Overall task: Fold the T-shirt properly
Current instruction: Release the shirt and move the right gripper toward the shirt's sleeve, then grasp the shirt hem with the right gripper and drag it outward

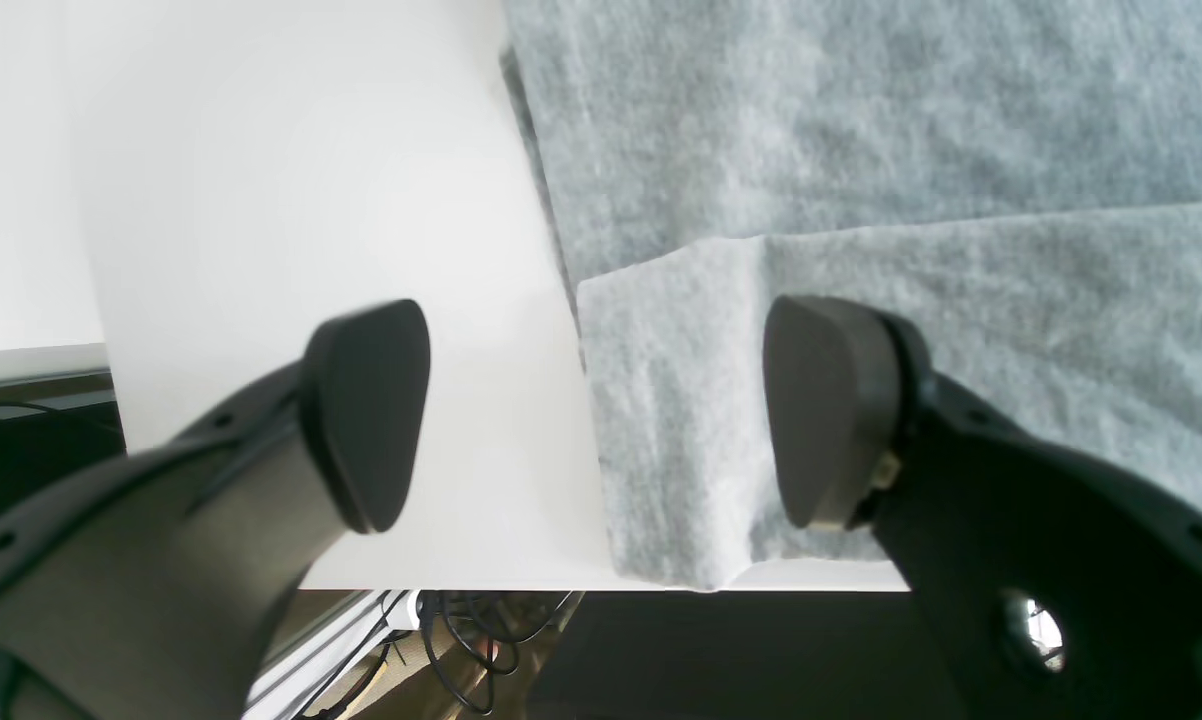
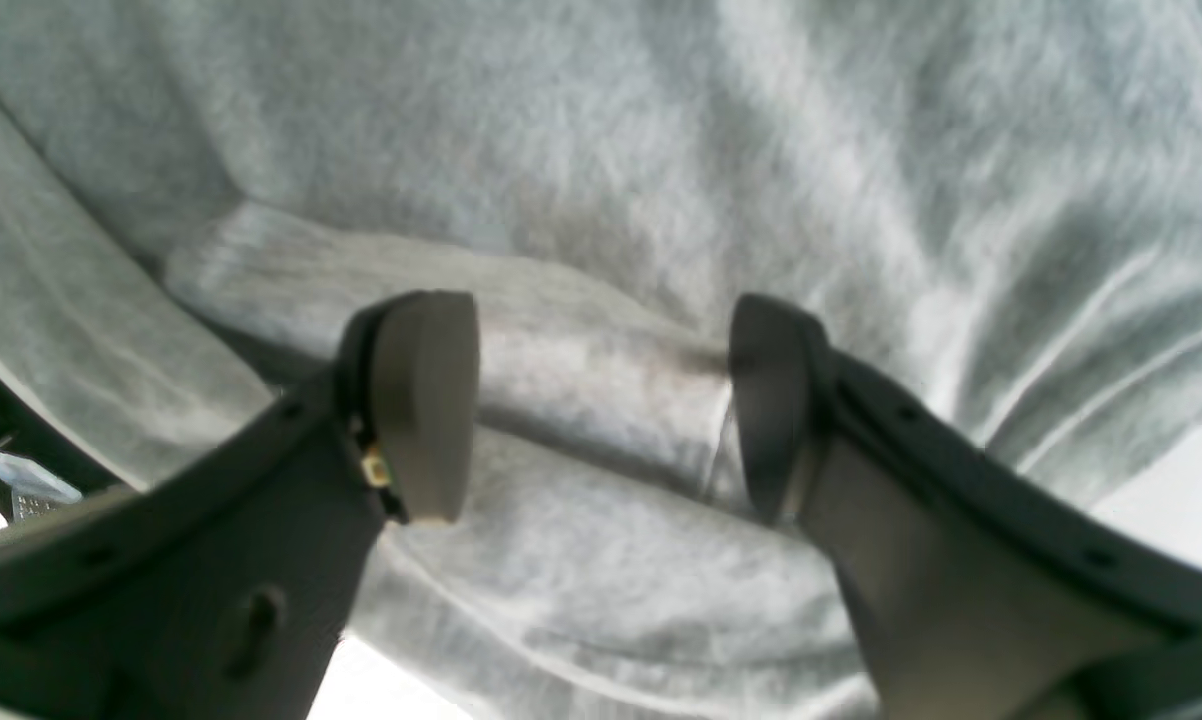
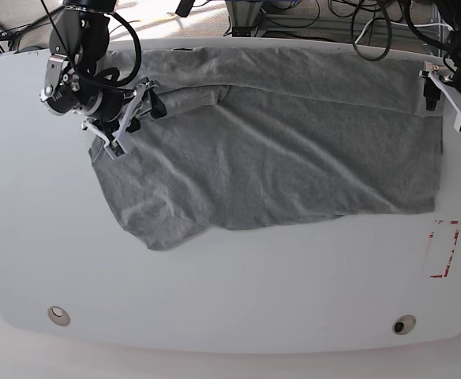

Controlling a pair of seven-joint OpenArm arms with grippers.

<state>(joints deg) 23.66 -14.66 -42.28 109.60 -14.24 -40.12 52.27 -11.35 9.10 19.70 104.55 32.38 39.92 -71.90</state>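
Observation:
The heather-grey T-shirt (image 3: 278,158) lies spread and wrinkled across the far half of the white table (image 3: 230,292), with a flap folded over along its far edge. My right gripper (image 3: 140,117) hovers open at the shirt's left end. In the right wrist view its fingers (image 2: 426,400) straddle a thick rumpled fold of the T-shirt (image 2: 591,400) without closing on it. My left gripper (image 3: 444,101) stands open at the shirt's far right corner. There, one of its fingers (image 1: 826,410) is over the T-shirt (image 1: 681,400) and the other is over bare table.
A red-outlined rectangle (image 3: 444,249) is marked on the table at the right. Two round fittings (image 3: 58,315) sit near the front edge. Cables (image 3: 372,31) hang beyond the far edge, and the table's edge (image 1: 521,585) runs close under my left gripper.

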